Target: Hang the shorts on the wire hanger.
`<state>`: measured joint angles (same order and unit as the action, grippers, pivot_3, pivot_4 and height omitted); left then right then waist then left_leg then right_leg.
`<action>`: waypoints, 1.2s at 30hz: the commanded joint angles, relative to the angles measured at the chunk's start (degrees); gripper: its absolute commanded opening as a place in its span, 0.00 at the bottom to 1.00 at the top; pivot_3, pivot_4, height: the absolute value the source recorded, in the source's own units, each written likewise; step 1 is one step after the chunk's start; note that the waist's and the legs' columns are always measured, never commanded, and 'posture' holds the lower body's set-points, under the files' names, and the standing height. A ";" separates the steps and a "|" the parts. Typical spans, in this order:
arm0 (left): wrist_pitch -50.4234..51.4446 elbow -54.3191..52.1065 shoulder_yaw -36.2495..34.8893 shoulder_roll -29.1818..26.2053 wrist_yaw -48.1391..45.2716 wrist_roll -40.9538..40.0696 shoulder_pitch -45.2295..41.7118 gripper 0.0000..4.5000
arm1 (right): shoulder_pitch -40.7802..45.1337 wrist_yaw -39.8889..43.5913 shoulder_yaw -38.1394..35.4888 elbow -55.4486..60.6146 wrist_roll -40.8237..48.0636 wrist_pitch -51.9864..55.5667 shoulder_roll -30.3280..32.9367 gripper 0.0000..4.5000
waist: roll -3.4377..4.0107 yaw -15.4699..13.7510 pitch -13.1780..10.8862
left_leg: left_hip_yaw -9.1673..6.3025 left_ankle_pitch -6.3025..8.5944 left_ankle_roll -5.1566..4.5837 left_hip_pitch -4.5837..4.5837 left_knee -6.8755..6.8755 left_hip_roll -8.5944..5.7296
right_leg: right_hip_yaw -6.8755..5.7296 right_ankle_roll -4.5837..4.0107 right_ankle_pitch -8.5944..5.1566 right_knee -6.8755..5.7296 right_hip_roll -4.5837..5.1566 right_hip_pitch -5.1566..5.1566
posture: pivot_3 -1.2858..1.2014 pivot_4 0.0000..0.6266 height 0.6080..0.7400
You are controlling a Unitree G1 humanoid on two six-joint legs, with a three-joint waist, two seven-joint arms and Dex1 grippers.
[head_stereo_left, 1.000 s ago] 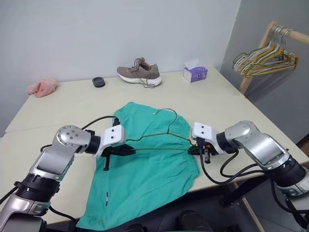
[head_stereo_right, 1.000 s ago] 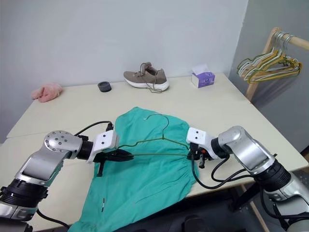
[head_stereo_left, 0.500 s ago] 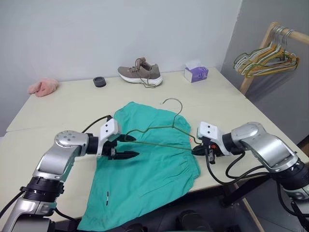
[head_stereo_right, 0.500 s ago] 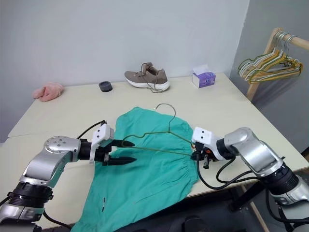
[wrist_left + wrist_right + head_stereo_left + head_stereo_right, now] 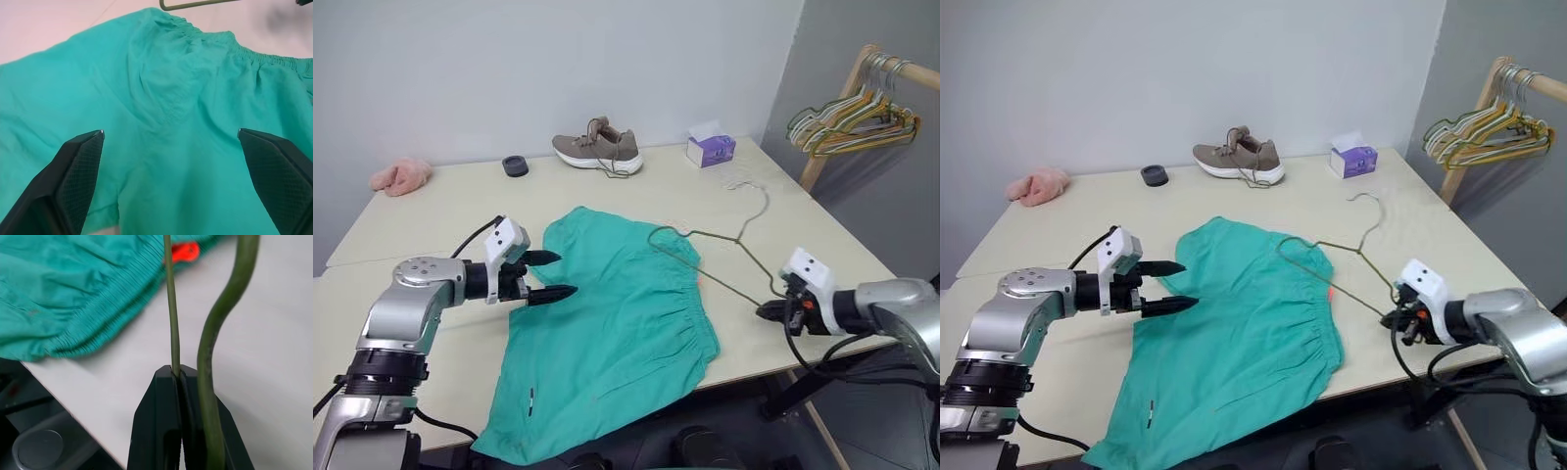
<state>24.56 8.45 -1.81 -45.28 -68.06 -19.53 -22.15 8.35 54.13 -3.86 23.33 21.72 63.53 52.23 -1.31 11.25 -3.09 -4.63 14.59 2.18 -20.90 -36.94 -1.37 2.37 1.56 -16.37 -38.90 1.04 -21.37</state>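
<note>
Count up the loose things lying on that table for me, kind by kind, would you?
Shorts: 1
Wire hanger: 1 (near corner held by the right end effector)
Shoe: 1
Tissue box: 1
Pink cloth: 1
Small black round thing: 1
Total: 6

The left gripper point(image 5: 551, 275) has let go and opened, while the right gripper point(image 5: 766, 311) pulled the wire hanger point(image 5: 720, 255) toward 3 o'clock, nearly off the shorts point(image 5: 617, 333).
</note>
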 commanded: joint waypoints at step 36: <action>-8.91 3.49 -0.76 -0.07 2.44 3.05 0.76 0.99 | -4.14 -5.14 6.05 9.17 3.17 -6.80 9.18 0.00 | -0.06 2.57 -0.04 | 0.05 0.12 -0.01 -0.02 0.04 0.04 | 0.05 0.10 -0.08 0.07 -0.06 -0.01 | 0.41 0.00 1.00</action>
<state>16.94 12.06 -0.52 -44.85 -66.32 -16.53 -20.90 2.99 48.61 2.21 30.93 26.04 59.09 60.54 -1.38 13.81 -3.13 -4.58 14.71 2.18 -20.91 -36.90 -1.33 2.43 1.66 -16.45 -38.83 0.98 -21.38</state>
